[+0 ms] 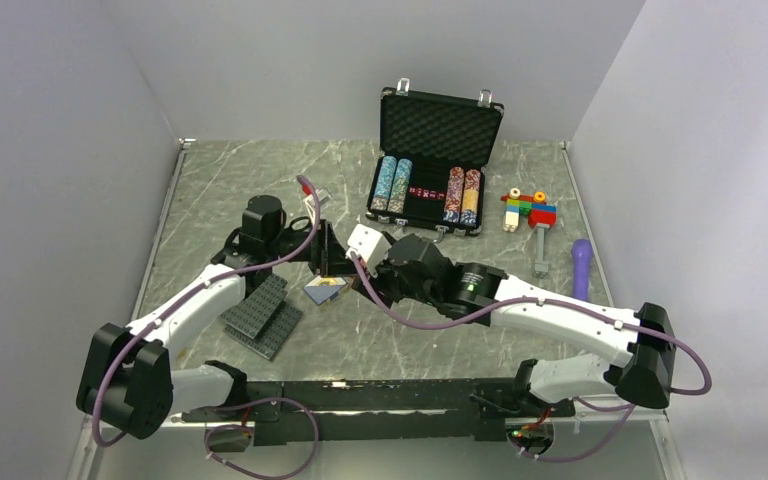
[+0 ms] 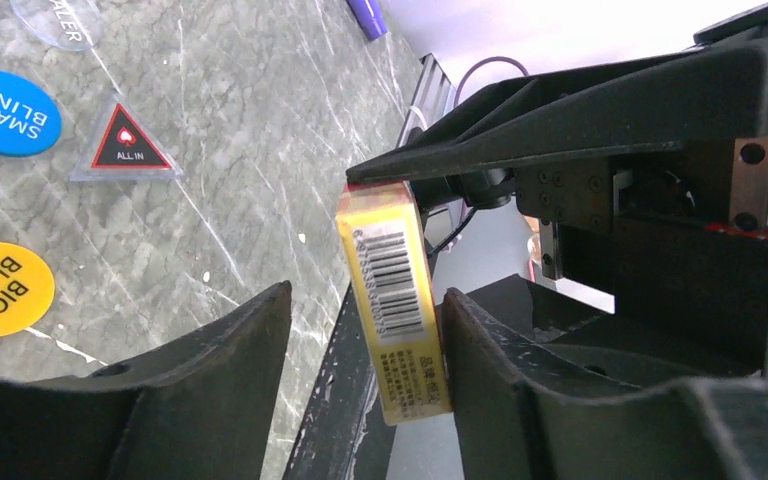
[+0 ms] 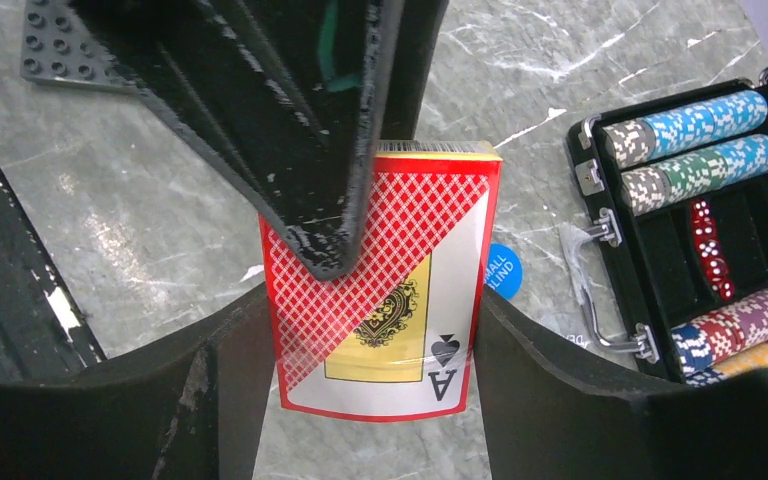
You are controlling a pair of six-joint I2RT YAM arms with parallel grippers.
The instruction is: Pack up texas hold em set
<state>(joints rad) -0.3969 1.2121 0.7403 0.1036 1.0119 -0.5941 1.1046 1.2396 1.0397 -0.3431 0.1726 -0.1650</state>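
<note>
The black briefcase (image 1: 440,125) stands open at the back, with chip rows (image 1: 392,183) and red dice (image 3: 708,245) in its tray (image 3: 760,215). Both grippers meet mid-table, above the surface. My right gripper (image 3: 372,300) is shut on a red and yellow card deck (image 3: 400,300), gripping it across its width. My left gripper (image 2: 365,295) is open around the same deck (image 2: 390,290); one finger (image 2: 500,360) touches it and the other stands apart. The blue small blind button (image 2: 5,112), red-triangle all-in button (image 2: 123,145) and yellow big blind button (image 2: 0,288) lie on the table.
Dark grey studded plates (image 1: 263,315) lie by the left arm. A colourful toy-block figure (image 1: 528,208), a grey tool (image 1: 541,250) and a purple object (image 1: 581,268) lie right of the briefcase. A clear dealer button (image 2: 60,20) lies near the blue one.
</note>
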